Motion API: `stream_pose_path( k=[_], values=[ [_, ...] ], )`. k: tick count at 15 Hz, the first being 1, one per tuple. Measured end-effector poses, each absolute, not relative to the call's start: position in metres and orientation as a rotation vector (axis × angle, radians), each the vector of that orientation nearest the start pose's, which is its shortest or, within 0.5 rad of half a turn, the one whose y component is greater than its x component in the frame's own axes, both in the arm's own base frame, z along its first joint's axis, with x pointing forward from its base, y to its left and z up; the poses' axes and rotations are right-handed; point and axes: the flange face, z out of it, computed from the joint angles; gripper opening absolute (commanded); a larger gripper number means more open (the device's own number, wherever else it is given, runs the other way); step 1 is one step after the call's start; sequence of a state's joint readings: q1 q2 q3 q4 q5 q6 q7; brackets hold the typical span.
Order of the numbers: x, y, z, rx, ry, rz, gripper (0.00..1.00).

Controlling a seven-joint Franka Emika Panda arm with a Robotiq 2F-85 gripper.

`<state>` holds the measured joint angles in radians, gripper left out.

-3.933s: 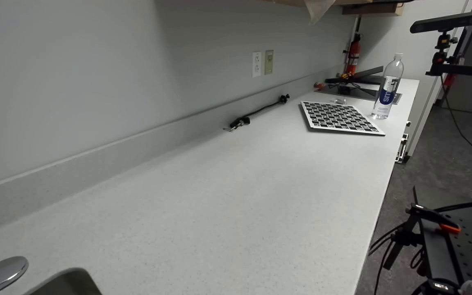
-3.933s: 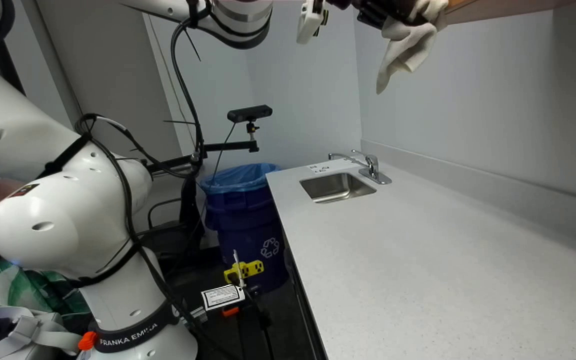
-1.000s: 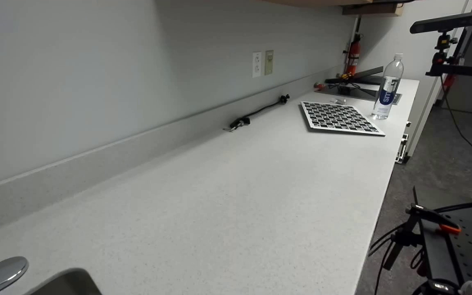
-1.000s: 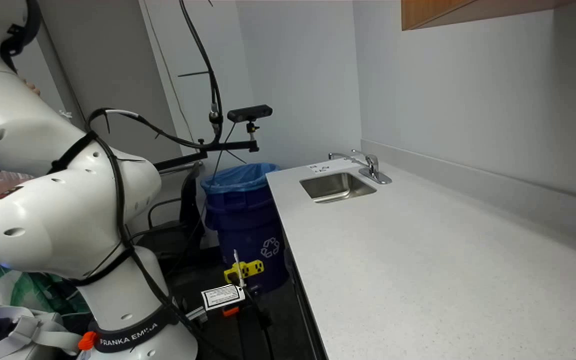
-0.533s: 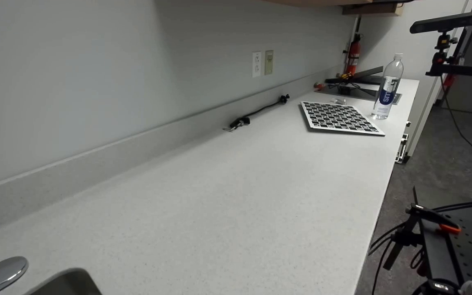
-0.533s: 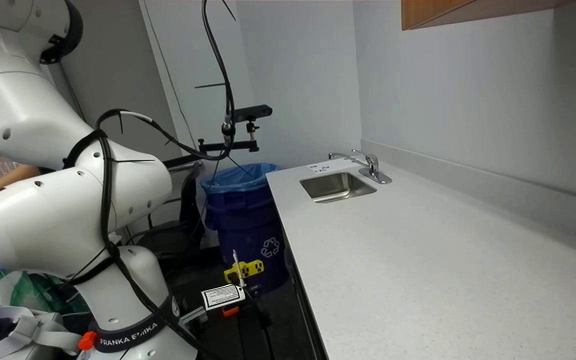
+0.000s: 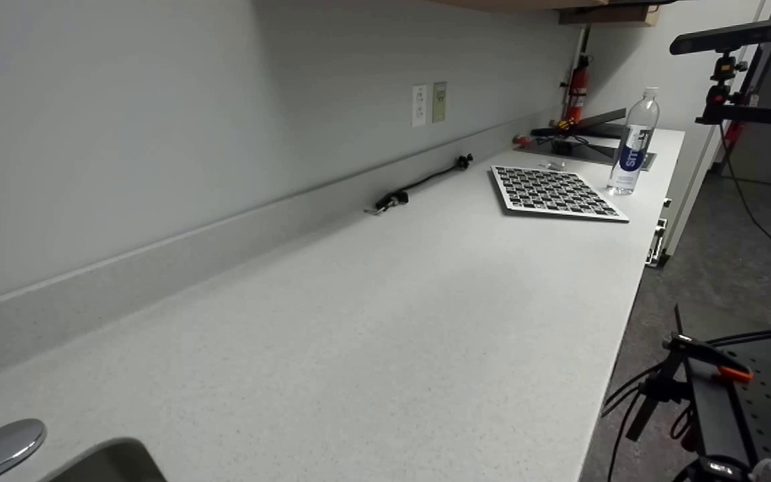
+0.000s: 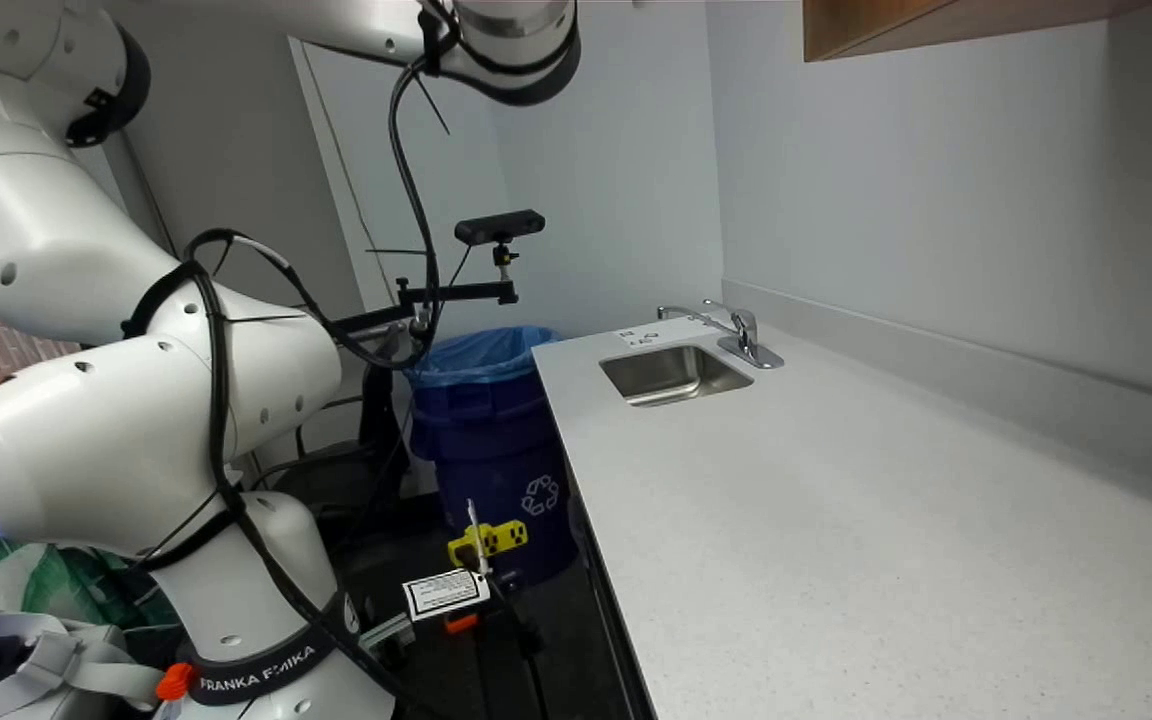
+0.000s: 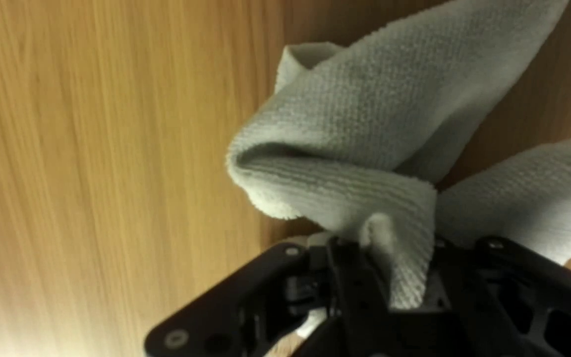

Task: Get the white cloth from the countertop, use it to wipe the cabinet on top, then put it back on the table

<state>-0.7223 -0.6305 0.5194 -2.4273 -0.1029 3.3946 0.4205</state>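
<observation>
Here comes the Panda's forearm [image 8: 376,20], dropping back in at eleven o'clock of an exterior view, out of shot half a second ago; that suggests a wiping stroke in full flow, the put-back yet to come. In the wrist view, the Robotiq gripper [image 9: 392,267] sits at five o'clock, fingers pinched narrow on the white cloth [image 9: 365,124], its folds fanning from twelve to three before the wood-grained cabinet [image 9: 107,173]; how firmly they press, nobody can tell. Both exterior views miss the cloth. Below, the speckled off-white countertop [image 8: 836,520] stretches towards four o'clock, steel sink [image 8: 676,375] near centre, chrome faucet [image 8: 744,335] at three, blue recycling bin [image 8: 486,460] past seven. And in an exterior view, a water bottle [image 7: 632,147] stands at two, just beside a checker-patterned board [image 7: 553,191], a red fire extinguisher [image 7: 578,90] beyond.
</observation>
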Motion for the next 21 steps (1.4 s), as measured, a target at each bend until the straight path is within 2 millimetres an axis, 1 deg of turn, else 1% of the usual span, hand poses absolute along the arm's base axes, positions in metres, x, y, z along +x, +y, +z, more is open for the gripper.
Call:
stream_pose_path(
  k=[3,7,9,10,12,14,17,21],
  values=[
    [0.421,0.001,0.628,-2.495,0.358,-2.143,0.03],
    [0.427,-0.004,0.563,-2.707,0.407,-1.887,0.03],
    [0.434,-0.008,0.541,-2.786,0.437,-1.762,0.03],
    [0.437,-0.01,0.535,-2.81,0.448,-1.722,0.03],
    [0.441,-0.016,0.534,-2.842,0.464,-1.677,0.03],
    [0.443,-0.021,0.544,-2.87,0.458,-1.659,0.03],
    [0.441,-0.027,0.574,-2.923,0.377,-1.609,0.03],
    [0.425,-0.036,0.62,-2.957,0.259,-1.582,0.03]
  ],
)
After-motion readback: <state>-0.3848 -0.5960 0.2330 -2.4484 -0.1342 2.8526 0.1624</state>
